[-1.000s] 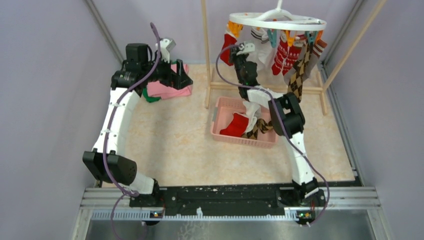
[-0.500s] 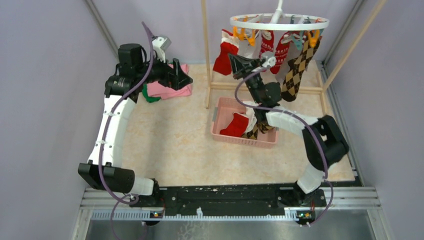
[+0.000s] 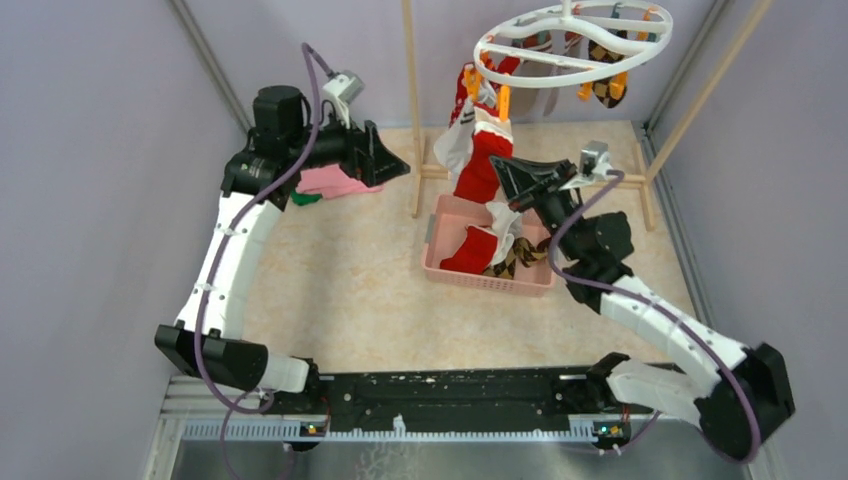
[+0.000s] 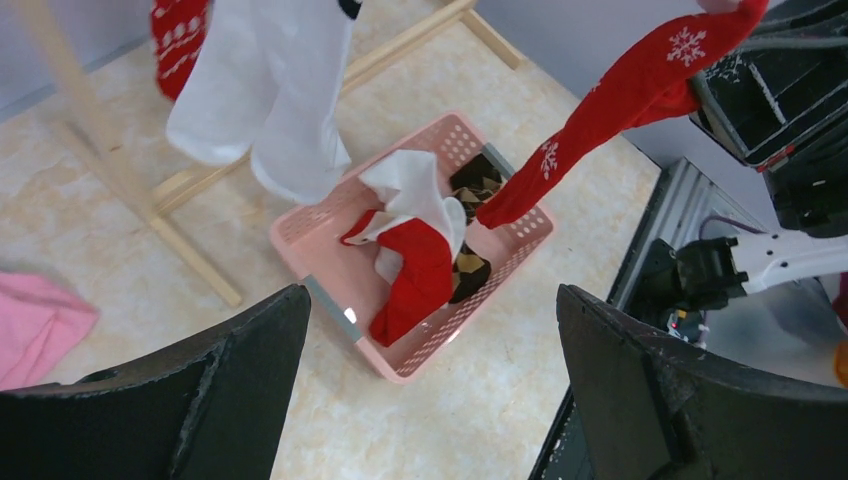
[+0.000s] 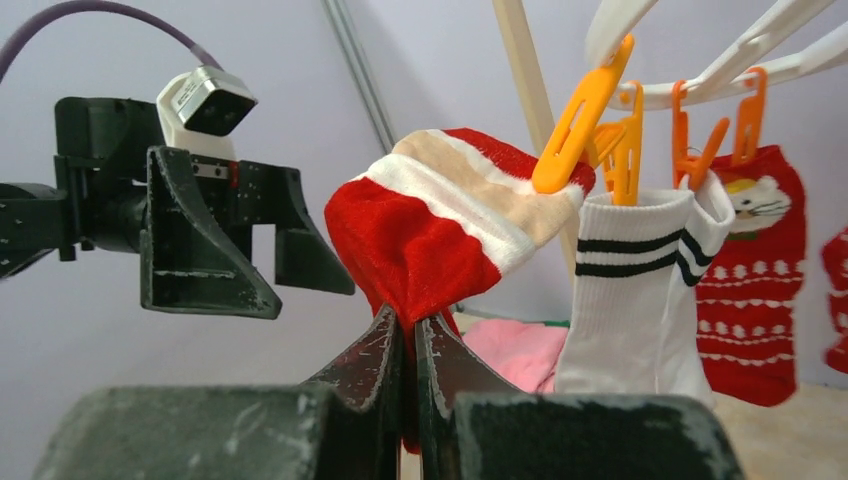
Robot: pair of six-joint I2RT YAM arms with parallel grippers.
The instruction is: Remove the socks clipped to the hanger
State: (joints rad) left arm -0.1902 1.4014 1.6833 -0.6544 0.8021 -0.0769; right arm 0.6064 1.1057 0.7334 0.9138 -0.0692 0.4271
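While clipped overhead, red sock [image 5: 432, 240] pinched in right end effector [image 5: 409, 335].

Hanger [image 3: 545, 62] hook cut off at top — far socks [image 3: 604, 90] mostly hidden.

Plain lilac walls [image 3: 100, 200] enclose a beige marbled tabletop [image 3: 350, 290] where a light wooden rack [image 3: 410, 100] stands.

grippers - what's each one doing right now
Left gripper: open, holding nothing.
Right gripper: jaws closed on the red sock.
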